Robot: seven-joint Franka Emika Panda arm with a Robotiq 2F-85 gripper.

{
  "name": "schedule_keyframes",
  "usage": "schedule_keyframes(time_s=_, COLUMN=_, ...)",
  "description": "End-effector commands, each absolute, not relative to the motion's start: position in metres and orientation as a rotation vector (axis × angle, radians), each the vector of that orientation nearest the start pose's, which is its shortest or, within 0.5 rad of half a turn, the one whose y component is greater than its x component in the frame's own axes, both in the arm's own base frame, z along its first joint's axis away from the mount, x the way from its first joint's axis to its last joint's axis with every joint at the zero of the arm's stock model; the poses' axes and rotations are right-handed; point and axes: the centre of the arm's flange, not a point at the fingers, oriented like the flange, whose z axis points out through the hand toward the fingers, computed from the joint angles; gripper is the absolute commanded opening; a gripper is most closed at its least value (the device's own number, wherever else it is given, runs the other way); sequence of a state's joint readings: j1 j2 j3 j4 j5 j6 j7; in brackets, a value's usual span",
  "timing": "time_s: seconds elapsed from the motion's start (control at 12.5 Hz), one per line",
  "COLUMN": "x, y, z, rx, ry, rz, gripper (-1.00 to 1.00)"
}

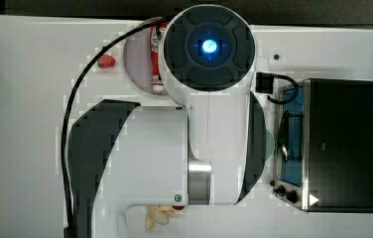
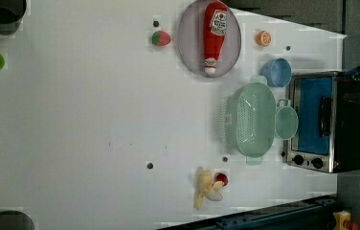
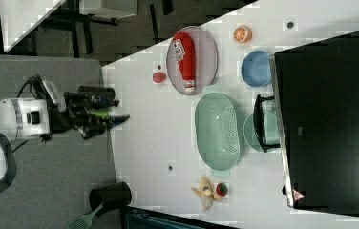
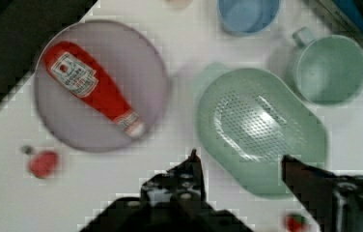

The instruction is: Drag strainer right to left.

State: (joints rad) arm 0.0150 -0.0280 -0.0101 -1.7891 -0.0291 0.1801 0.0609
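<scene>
The strainer point(image 2: 251, 120) is a pale green perforated colander standing upright on the white table, just in front of the toaster oven. It also appears in the right view point(image 3: 217, 131) and the wrist view point(image 4: 261, 130). My gripper point(image 4: 240, 159) hangs well above the table, open, with nothing between its two dark fingers; in the wrist view the strainer's near rim lies under the gap. In the right view the gripper point(image 3: 118, 119) shows far to the right view's left of the strainer. The arm point(image 1: 174, 148) covers the middle of the top view.
A green mug point(image 2: 286, 122) sits between strainer and toaster oven point(image 2: 321, 120). A blue bowl point(image 2: 276, 72), a grey plate point(image 2: 187, 43) carrying a ketchup bottle point(image 2: 215, 36), a strawberry point(image 2: 161, 38), an orange slice point(image 2: 263, 38) and a banana point(image 2: 207, 189) surround them.
</scene>
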Motion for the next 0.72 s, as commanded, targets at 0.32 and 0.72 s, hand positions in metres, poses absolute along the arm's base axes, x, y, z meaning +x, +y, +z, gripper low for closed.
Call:
schedule_keyframes(time_s=0.32, x=0.416, y=-0.037, z=0.640, rx=-2.839, ry=1.435, rz=0.024, gripper=1.00)
schedule_keyframes(time_s=0.72, x=0.424, y=-0.029, z=0.551, rx=-2.882, ry=1.429, rz=0.147, gripper=1.00)
